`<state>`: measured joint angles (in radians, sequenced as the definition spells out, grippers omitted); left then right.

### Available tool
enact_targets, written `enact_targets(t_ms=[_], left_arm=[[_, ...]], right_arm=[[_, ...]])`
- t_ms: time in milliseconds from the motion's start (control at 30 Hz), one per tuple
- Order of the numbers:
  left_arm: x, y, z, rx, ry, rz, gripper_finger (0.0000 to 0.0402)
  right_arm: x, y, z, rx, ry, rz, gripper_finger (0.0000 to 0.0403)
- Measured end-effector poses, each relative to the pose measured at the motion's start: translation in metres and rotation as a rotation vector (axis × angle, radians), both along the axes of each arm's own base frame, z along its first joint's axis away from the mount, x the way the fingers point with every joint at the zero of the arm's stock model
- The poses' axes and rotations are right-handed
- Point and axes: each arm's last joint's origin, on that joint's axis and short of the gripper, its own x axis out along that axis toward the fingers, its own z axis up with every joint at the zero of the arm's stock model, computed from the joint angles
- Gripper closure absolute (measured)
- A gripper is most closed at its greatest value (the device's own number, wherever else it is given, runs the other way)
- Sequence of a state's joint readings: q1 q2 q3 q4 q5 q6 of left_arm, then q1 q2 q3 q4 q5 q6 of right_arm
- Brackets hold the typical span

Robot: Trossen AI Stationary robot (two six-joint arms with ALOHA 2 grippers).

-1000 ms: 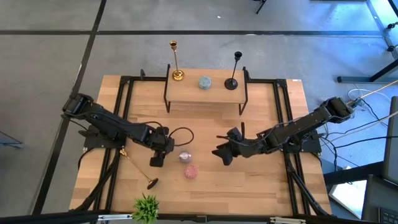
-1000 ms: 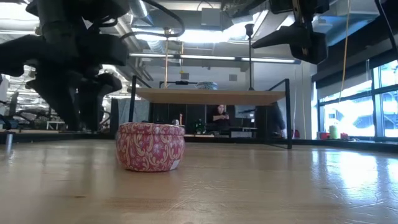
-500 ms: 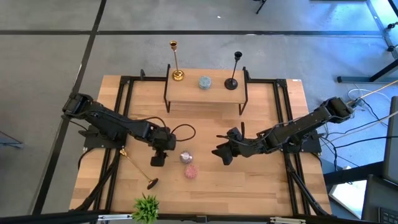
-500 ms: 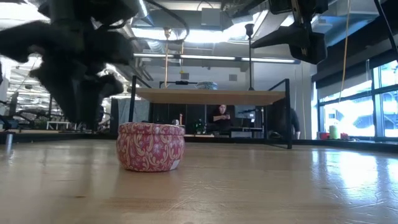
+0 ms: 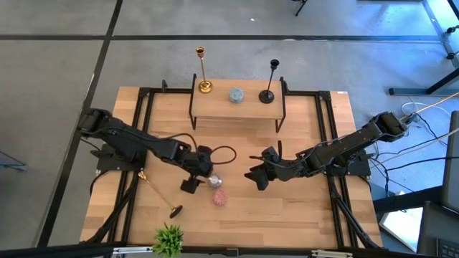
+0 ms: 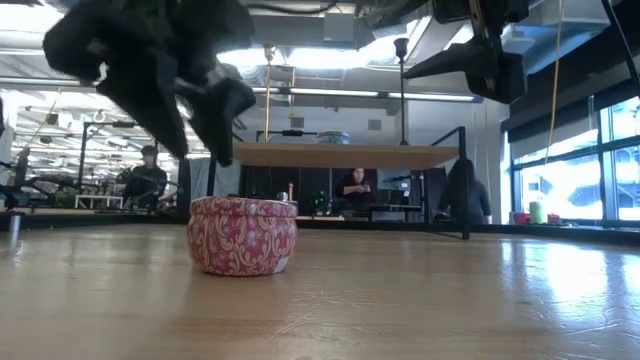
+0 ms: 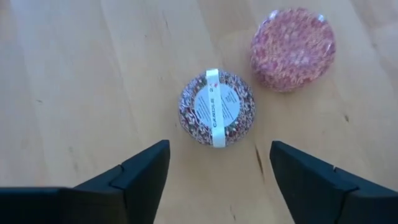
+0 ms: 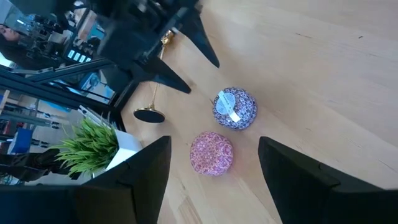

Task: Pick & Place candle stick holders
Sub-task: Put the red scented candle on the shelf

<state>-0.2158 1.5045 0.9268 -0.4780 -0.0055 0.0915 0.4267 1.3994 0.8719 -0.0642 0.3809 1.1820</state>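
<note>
Two candle stick holders stand upright on their round bases on the raised shelf (image 5: 237,107) at the far side: a gold one (image 5: 202,72) and a black one (image 5: 270,82). A third holder (image 5: 158,192), with a gold stem and a dark base, lies on its side on the table at the near left. My left gripper (image 7: 217,168) hovers open, pointing steeply down over a patterned candle tin (image 7: 216,109), clear of it. My right gripper (image 5: 254,175) hangs open and empty above the table's middle.
A pink tin (image 5: 220,198) sits beside the patterned tin (image 5: 214,180). A teal tin (image 5: 236,94) stands on the shelf between the two holders. A small green plant (image 5: 169,240) is at the near edge. Black frame rails (image 5: 140,122) run along both sides of the table.
My left gripper has risen and swung toward the table's right, from beside the lying holder to over the patterned tin, rolling its wrist on the way. The right arm has kept still, and the tins and holders have stayed in place.
</note>
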Motion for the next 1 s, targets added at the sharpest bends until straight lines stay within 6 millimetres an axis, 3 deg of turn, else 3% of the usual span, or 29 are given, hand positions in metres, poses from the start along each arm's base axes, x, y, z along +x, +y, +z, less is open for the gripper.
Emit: enact_targets(t_ms=[133,333,533,733,1000], left_arm=[[0.011,-0.005,-0.009,-0.002,0.035,0.012,0.0104],[0.024,-0.012,-0.002,0.058,-0.016,-0.056,0.0089],[0.029,-0.009,-0.015,-0.007,0.042,-0.031,0.0078],[0.035,-0.01,-0.015,0.036,-0.028,-0.035,0.0071],[0.042,-0.013,-0.04,0.039,0.045,-0.035,0.0068]], right_arm=[[0.0,0.0,-0.001,0.004,0.007,-0.004,0.0157],[-0.001,0.0,-0.001,0.014,0.017,0.01,0.0157],[-0.001,0.0,-0.002,0.013,0.021,0.009,0.0157],[0.0,0.001,-0.006,0.032,0.04,-0.003,0.0157],[0.0,0.001,-0.007,0.04,0.055,0.011,0.0157]])
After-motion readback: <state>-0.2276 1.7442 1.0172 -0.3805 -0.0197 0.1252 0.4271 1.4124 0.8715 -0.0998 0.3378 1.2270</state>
